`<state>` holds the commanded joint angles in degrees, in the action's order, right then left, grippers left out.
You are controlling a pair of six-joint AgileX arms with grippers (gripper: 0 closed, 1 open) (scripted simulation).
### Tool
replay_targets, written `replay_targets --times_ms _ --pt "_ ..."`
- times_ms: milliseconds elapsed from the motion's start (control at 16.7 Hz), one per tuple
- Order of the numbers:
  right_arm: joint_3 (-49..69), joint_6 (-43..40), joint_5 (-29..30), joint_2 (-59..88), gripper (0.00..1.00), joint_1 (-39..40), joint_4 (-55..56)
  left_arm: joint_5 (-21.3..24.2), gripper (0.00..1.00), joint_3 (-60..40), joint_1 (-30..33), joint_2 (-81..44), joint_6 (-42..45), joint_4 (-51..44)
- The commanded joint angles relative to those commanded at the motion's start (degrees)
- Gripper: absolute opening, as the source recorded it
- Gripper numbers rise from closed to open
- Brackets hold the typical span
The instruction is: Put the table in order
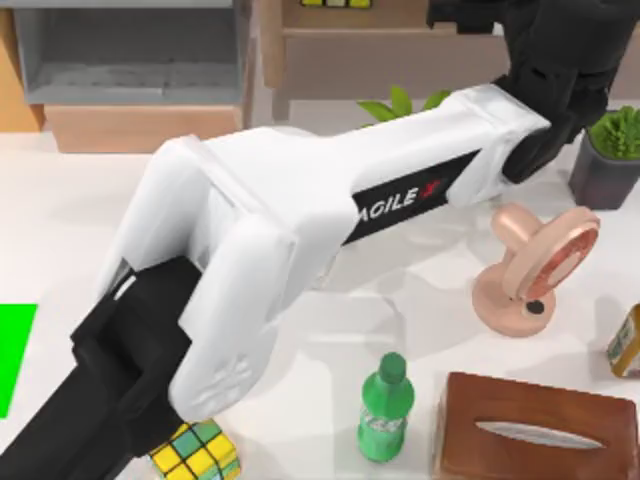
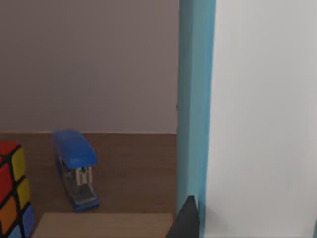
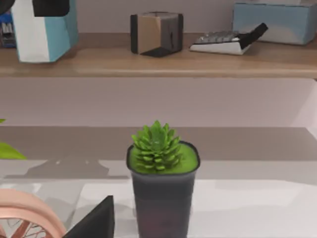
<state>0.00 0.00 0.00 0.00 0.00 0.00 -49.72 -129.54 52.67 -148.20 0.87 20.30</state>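
The white desk [image 1: 60, 230] fills the frame's middle, crossed by the left arm [image 1: 300, 200] reaching the upper right shelf; its end effector's grip cannot be told. Unsorted: a tissue box [image 1: 540, 425], pink fan [image 1: 535, 270], succulent pot [image 3: 161, 186], green bottle [image 1: 386, 408] and puzzle cube [image 1: 197, 452]. Tidying looks far from done.

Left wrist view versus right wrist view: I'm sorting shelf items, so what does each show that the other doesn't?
Left wrist alone: a blue stapler and a colourful cube on a wooden shelf. Right wrist alone: a potted succulent on the table, a brown cube, a calculator, a pale blue box. Both share a white-and-teal box.
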Motion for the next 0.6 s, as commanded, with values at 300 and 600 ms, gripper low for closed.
replay_targets --times_ms 300,600 --pt "0.0 0.0 0.0 0.0 1.00 0.0 0.0 0.0 0.00 0.4 -0.3 0.1 0.1 0.2" --pt "0.0 0.0 0.0 0.0 1.00 0.0 0.0 -0.5 0.00 12.0 1.7 7.1 3.8 6.7"
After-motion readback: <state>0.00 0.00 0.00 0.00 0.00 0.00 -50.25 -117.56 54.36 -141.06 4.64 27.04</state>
